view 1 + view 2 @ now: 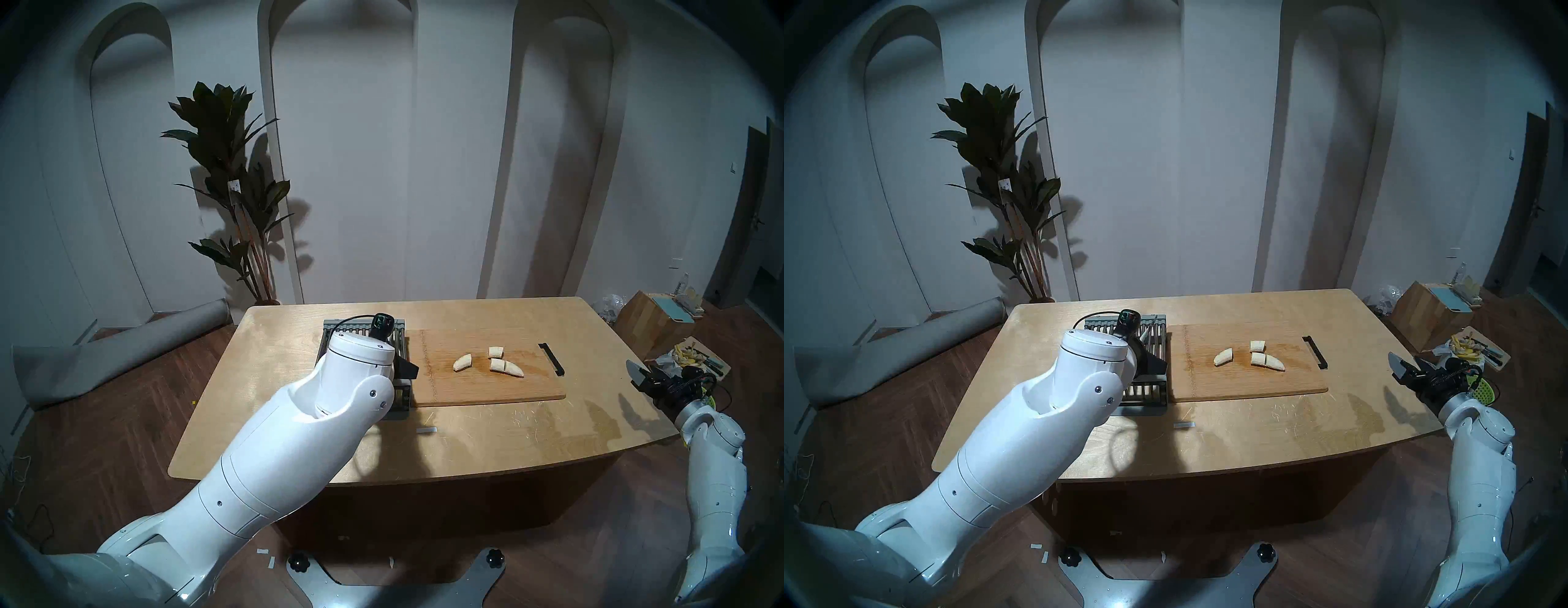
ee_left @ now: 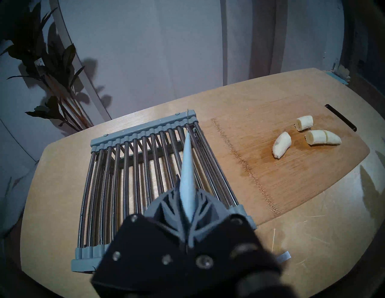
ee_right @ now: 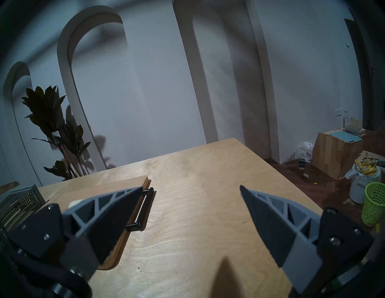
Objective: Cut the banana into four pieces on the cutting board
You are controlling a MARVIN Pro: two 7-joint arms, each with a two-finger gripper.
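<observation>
The banana lies cut in several short cream pieces in the middle of the wooden cutting board (image 1: 488, 390): one tapered piece (image 1: 462, 362) at left, one stub (image 1: 495, 352) behind, and two touching pieces (image 1: 507, 367) at right. In the left wrist view the same pieces (image 2: 281, 144) lie on the board (image 2: 291, 176). My left gripper (image 2: 186, 187) is shut on a knife, whose pale blade (image 2: 187, 158) points out over the grey slatted rack (image 2: 129, 176). My right gripper (image 3: 191, 187) is open and empty, above the table's right edge, right of the board's black handle (image 3: 143, 208).
The rack (image 1: 360, 329) adjoins the board's left edge on the light wooden table (image 1: 297, 424). A white tape strip (image 1: 426, 430) lies near the table's front. A green basket (image 3: 373, 204), a white bin with peels (image 3: 363, 183) and a wooden box (image 3: 335, 156) stand on the floor at right.
</observation>
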